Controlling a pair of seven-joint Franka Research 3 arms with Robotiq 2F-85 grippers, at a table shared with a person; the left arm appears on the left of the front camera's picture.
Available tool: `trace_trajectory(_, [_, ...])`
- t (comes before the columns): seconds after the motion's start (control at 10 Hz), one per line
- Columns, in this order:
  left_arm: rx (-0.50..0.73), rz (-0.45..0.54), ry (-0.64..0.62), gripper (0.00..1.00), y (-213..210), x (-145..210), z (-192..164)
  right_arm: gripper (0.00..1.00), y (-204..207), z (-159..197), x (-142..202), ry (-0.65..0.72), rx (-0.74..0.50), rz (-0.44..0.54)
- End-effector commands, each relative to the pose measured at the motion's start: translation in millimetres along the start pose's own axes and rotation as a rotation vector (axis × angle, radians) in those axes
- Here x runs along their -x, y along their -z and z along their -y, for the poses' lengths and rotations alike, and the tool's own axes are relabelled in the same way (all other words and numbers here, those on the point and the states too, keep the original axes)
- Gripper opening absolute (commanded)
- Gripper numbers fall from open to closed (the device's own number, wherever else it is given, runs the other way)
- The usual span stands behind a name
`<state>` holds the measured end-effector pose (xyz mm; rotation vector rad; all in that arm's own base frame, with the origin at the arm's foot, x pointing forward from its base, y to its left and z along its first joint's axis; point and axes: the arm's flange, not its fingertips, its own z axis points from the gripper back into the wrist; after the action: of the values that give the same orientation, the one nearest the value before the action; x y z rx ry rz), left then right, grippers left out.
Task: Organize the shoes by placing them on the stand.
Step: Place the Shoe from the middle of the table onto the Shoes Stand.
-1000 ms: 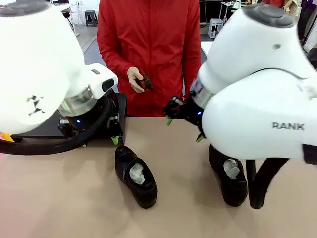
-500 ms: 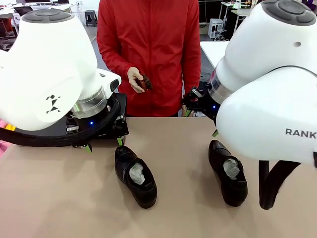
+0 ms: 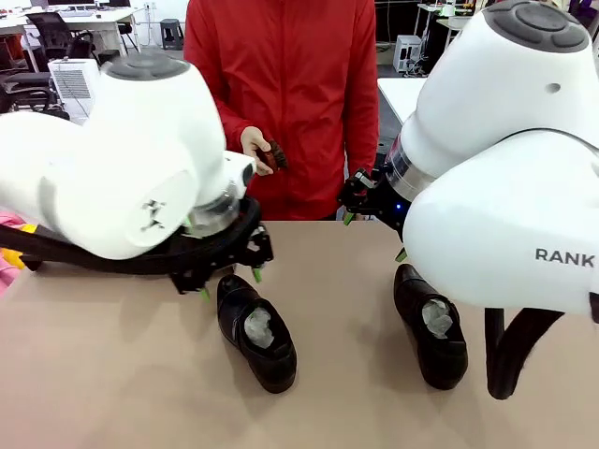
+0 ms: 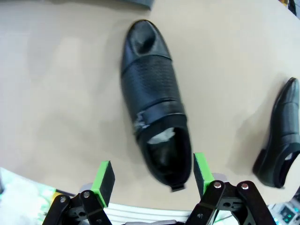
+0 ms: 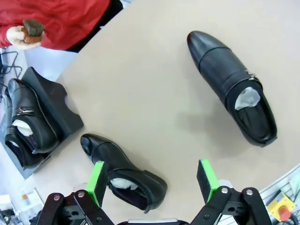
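Shoes (image 3: 255, 332), glossy black leather, paper-stuffed: two loose on beige table (image 3: 112, 374), two on low matte black stand (image 5: 61, 105). Left gripper (image 4: 151, 177) wide, empty, over one heel; right gripper (image 5: 151, 182) wide, empty. Risk: pads (image 4: 104, 177) slip on polished leather (shoe lies askew), drop.

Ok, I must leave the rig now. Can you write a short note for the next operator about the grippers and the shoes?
The left gripper is open and empty, hovering over the heel end of the left shoe on the table.
The right gripper is open and empty, above the table near the right shoe.
The stand, at the table's edge, holds what look like two shoes.
The person's hand holds a brush.
Done: two shoes placed. Left: both table shoes.
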<state>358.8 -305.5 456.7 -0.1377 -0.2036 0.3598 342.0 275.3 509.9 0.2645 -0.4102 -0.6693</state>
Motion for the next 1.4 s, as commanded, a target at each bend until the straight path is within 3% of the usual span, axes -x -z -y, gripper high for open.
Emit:
trace_trajectory(0.0, [0.010, 0.020, -0.076, 0.87, 13.3, -1.7, 26.8, 1.00, -0.8, -4.2, -4.1, -0.019, -0.009, -0.015])
trace_trajectory(0.6, [-0.061, -0.041, -0.104, 0.87, 47.2, 11.5, 68.9, 1.00, -0.8, -4.2, -4.1, -0.019, -0.009, -0.015])
trace_trajectory(1.0, [-0.143, -0.050, -0.154, 0.87, 81.2, 14.2, 76.1, 1.00, -0.8, -4.2, -4.1, -0.019, -0.009, -0.015])
trace_trajectory(1.3, [-0.138, -0.081, -0.167, 0.87, 97.9, 8.6, 75.1, 1.00, -0.8, -4.2, -4.1, -0.019, -0.009, -0.015])
